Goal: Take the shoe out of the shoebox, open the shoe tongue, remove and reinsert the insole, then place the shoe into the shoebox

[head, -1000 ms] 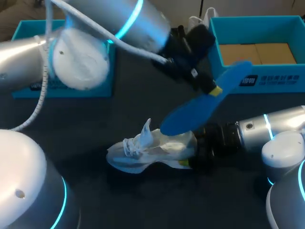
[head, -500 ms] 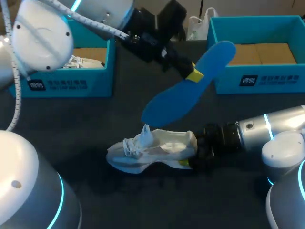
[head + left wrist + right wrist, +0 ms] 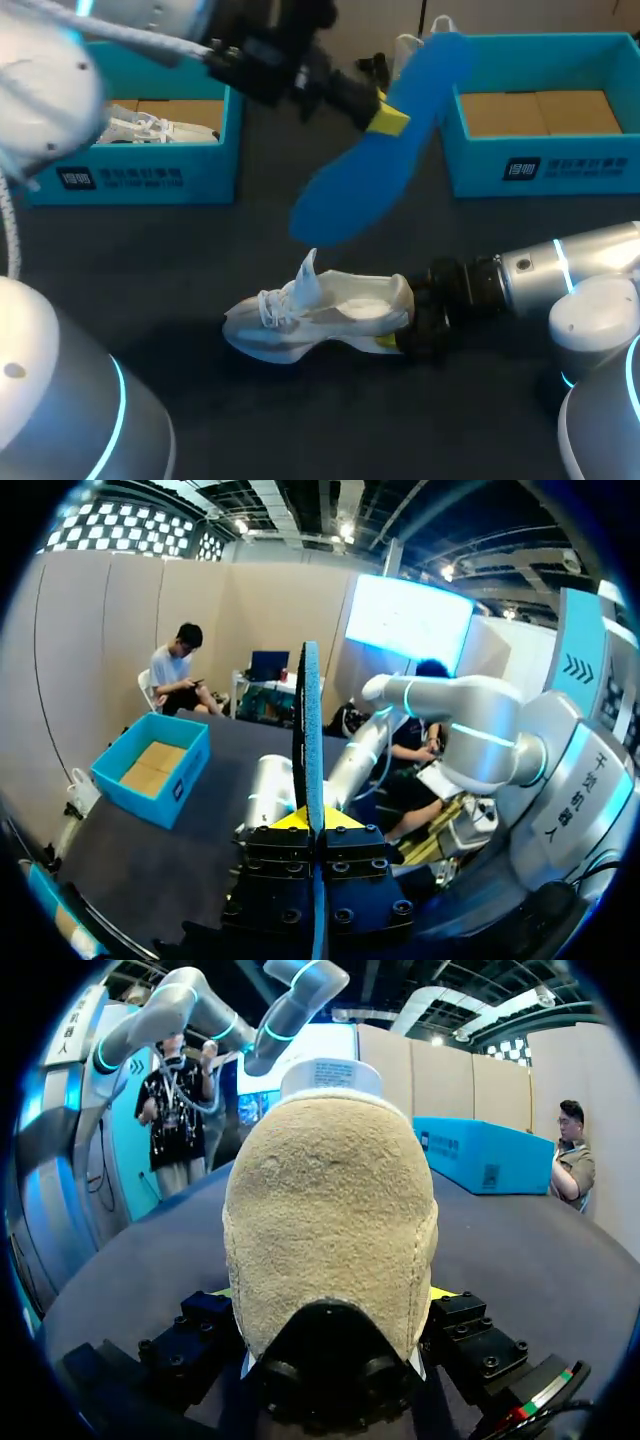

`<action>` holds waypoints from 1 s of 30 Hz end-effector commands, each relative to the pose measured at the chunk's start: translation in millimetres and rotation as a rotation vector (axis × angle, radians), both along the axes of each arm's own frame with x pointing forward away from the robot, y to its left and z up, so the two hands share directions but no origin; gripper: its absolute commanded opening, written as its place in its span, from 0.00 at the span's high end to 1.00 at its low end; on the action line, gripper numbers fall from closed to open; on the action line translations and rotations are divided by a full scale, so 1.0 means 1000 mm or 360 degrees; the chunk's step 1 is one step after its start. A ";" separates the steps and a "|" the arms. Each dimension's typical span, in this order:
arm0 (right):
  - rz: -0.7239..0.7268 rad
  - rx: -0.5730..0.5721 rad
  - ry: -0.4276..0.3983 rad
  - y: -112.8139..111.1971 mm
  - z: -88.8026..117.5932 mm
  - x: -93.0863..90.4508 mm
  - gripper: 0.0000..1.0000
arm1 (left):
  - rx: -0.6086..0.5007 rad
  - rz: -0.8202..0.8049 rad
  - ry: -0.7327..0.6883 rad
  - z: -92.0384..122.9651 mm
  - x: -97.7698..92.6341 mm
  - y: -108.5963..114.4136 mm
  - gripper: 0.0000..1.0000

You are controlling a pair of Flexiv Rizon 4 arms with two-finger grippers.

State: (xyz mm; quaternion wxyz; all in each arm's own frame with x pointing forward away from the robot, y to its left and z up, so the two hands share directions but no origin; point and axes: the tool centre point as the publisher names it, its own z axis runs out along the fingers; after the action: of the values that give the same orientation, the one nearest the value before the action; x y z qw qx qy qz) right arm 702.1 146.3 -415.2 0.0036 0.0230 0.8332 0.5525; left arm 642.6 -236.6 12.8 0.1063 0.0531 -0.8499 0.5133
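A white shoe stands upright on the dark table, tongue lifted and opening bare. My right gripper comes in from the right with its fingers on both sides of the heel. In the right wrist view the tan heel fills the space between those fingers. My left gripper is shut on a blue insole, holding it in the air above and behind the shoe, tilted toe-down. In the left wrist view the insole stands edge-on between the shut yellow tips of the left gripper.
A blue shoebox at the back left holds another white shoe. A second blue shoebox at the back right shows a bare cardboard floor. The left arm's bulk reaches across the back left of the table.
My left arm has swung up and to the left, lifting the blue insole higher and farther from the shoe. The shoe and my right gripper have not moved.
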 end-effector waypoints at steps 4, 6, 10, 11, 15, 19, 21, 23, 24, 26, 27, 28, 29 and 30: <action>-0.0001 -0.0011 0.0002 0.002 0.002 0.000 1.00 | -0.0248 -0.0025 0.0045 0.011 -0.018 0.065 1.00; -0.0001 -0.0011 0.0002 0.002 0.002 0.000 1.00 | -0.0248 -0.0025 0.0045 0.011 -0.018 0.065 1.00; -0.0001 -0.0011 0.0002 0.002 0.002 0.000 1.00 | -0.0248 -0.0025 0.0045 0.011 -0.018 0.065 1.00; -0.0001 -0.0011 0.0002 0.002 0.002 0.000 1.00 | -0.0248 -0.0025 0.0045 0.011 -0.018 0.065 1.00; -0.0001 -0.0011 0.0002 0.002 0.002 0.000 1.00 | -0.0284 -0.0023 0.0059 0.013 -0.021 0.066 1.00; -0.0001 -0.0011 0.0002 0.002 0.002 0.000 1.00 | -0.0430 0.0079 0.0082 0.033 -0.032 0.075 1.00; -0.0001 -0.0011 0.0002 0.002 0.002 0.000 1.00 | -0.0496 0.0083 0.0112 0.041 -0.034 0.081 1.00; -0.0001 -0.0011 0.0002 0.002 0.002 0.000 1.00 | -0.0518 0.0082 0.0122 0.046 -0.036 0.084 1.00; -0.0001 -0.0011 0.0002 0.002 0.002 0.000 1.00 | -0.0541 0.0082 0.0114 0.050 -0.038 0.087 1.00; -0.0001 -0.0011 0.0002 0.002 0.002 0.000 1.00 | -0.0558 0.0065 0.0114 0.055 -0.041 0.090 1.00; -0.0001 -0.0011 0.0002 0.002 0.002 0.000 1.00 | -0.0569 0.0069 0.0119 0.059 -0.043 0.093 1.00; -0.0001 -0.0011 0.0002 0.002 0.002 0.000 1.00 | -0.0568 0.0070 0.0117 0.061 -0.044 0.094 1.00; -0.0001 -0.0011 0.0002 0.002 0.002 0.000 1.00 | -0.0583 0.0068 0.0110 0.063 -0.047 0.097 1.00; -0.0001 -0.0011 0.0002 0.002 0.002 0.000 1.00 | -0.0589 0.0075 0.0110 0.065 -0.048 0.099 1.00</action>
State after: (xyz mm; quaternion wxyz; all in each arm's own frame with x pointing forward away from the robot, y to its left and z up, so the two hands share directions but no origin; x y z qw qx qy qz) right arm 702.0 146.3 -415.2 0.0035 0.0230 0.8332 0.5525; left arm 605.6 -149.0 79.4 0.1387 0.0636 -0.7437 0.6509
